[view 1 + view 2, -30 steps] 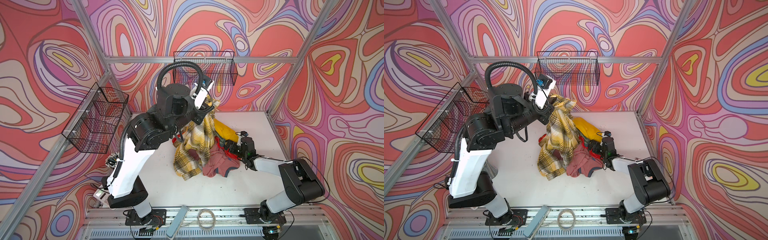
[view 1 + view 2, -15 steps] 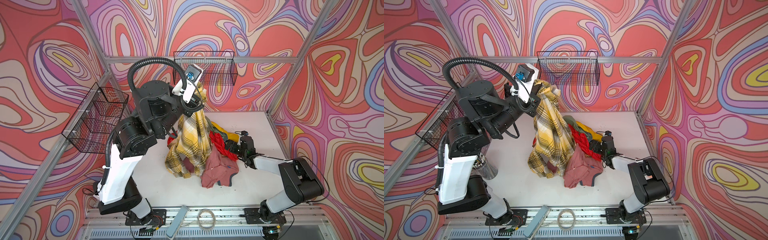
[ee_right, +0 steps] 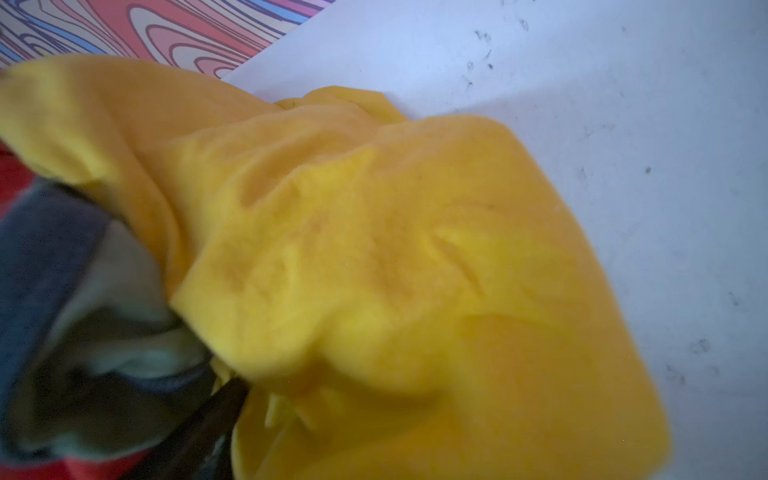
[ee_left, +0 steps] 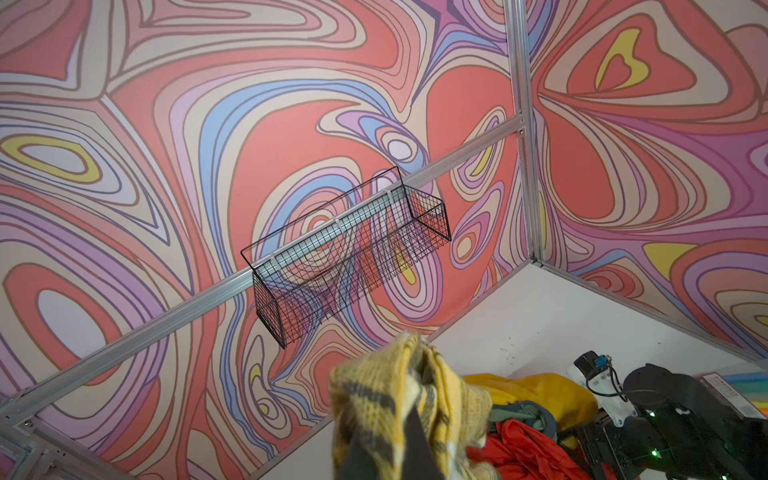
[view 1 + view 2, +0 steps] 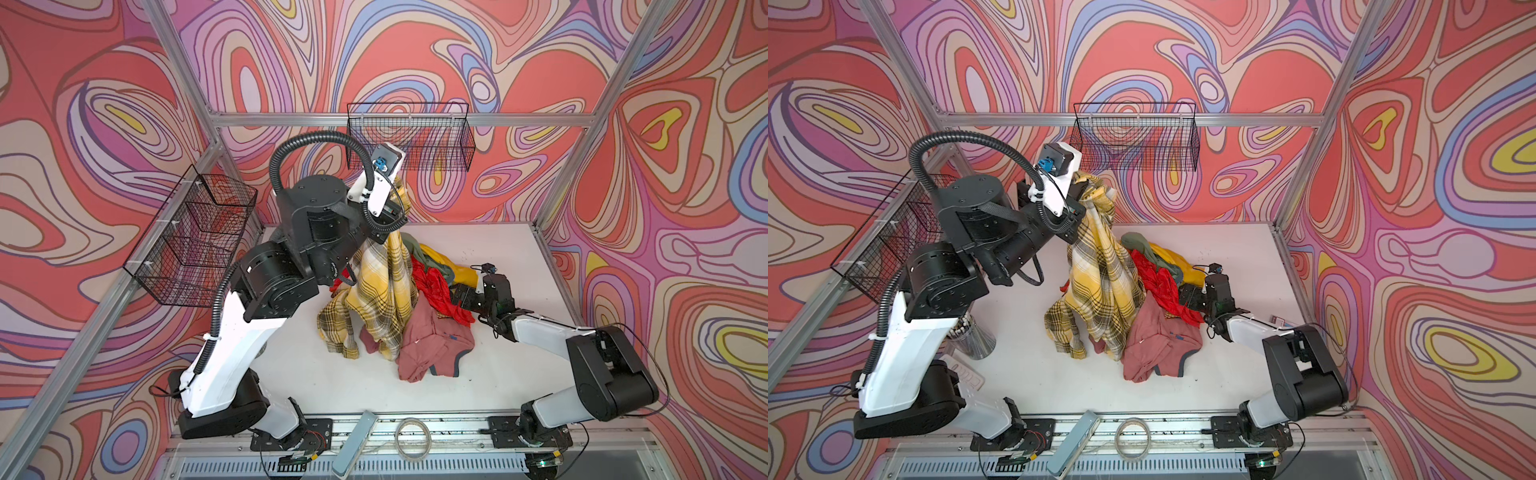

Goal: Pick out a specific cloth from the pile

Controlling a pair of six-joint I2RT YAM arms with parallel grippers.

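Raised since a second ago, my left gripper [image 5: 1080, 204] clamps the cloth [image 5: 384, 291], which hangs touching the pile [image 5: 432, 345]. My right gripper [image 5: 456, 296] rests wide-jawed against that pile.

left jaws buried in cloth [image 5: 386, 286], yellow garment [image 3: 395, 270] blurred

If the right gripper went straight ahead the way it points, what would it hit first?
Probably the plain yellow cloth, bunched right before the right gripper; the red cloth is close too.
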